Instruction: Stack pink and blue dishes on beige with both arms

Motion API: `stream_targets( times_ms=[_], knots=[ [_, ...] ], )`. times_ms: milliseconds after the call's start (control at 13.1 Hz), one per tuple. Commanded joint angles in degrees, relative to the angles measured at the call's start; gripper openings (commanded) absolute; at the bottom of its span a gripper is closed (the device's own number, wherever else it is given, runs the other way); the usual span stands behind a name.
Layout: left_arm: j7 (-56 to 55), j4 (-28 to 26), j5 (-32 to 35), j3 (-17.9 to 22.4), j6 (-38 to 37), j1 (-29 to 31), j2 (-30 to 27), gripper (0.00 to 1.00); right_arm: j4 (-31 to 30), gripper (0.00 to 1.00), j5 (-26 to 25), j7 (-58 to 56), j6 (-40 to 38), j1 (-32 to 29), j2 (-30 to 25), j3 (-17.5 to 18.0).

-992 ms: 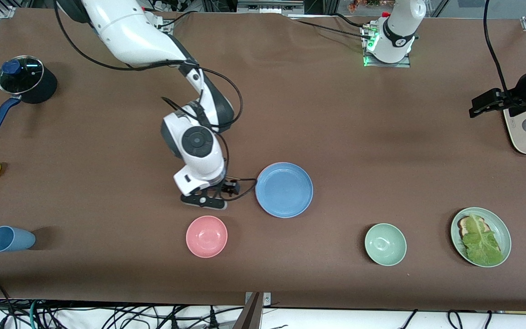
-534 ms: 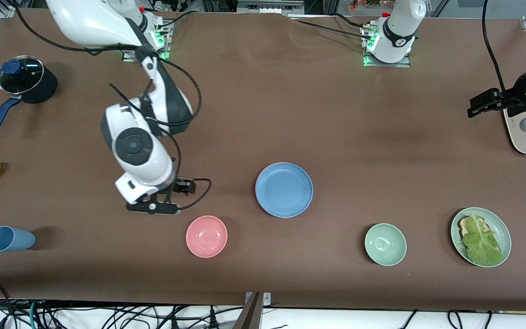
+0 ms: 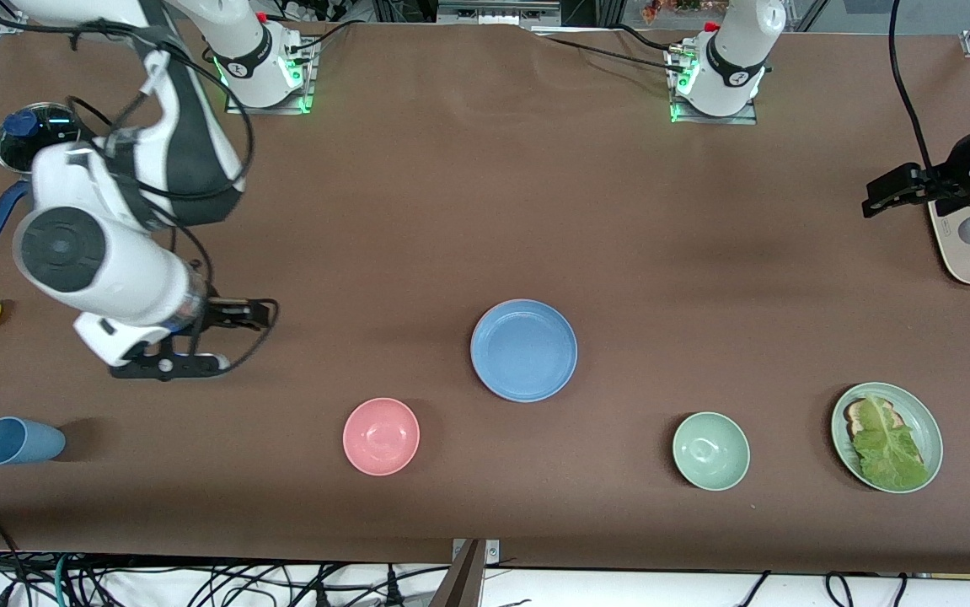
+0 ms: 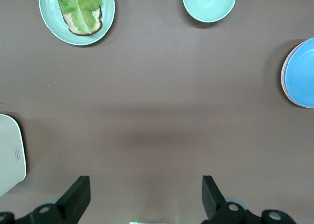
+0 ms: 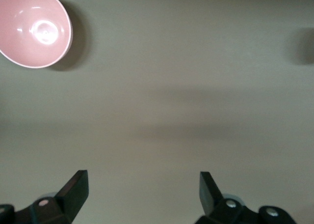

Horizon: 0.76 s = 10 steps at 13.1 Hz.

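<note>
Blue plate (image 3: 523,350) tops the stack, end effectors apart.

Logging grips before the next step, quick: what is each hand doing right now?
Left hand: open, holding nothing, over bare table.
Right hand: open, holding nothing, over bare table.

Both claws, L (image 4: 142,197) & R (image 5: 142,194), apparently open.

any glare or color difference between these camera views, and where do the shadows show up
Front view: even light, soft shadow beside the blue cup. Right wrist view: table looks washed-out greenish-grey, a bright glare spot inside the pink bowl, its shadow to one side. Left wrist view: truer brown, faint sheen in the green bowl, blue plate cropped at the edge.
</note>
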Motion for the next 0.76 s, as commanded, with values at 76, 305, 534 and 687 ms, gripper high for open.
stream_targets(
  times_ms=[76, 305, 534, 687],
  knots=[
    [1.11, 1.08, 1.51, 0.29, -0.09, -0.46, 0.52, 1.00, -9.40, 1.00, 2.33, -7.16, -0.76, -3.65, -10.75, -0.82],
    [1.11, 1.08, 1.51, 0.29, 0.00, -0.46, 0.61, 1.00, -15.66, 1.00, 4.00, -8.84, -0.84, -6.55, -17.70, -0.81],
    [1.11, 1.08, 1.51, 0.20, 0.00, -0.55, 0.69, 1.00, -24.08, 1.00, 4.44, -8.84, -0.67, -8.40, -27.36, -0.46],
    [1.11, 1.08, 1.51, 0.20, 0.00, -0.55, 0.87, 1.00, -25.78, 1.00, 5.06, -8.93, -1.72, -8.49, -30.11, -0.46]
  ],
)
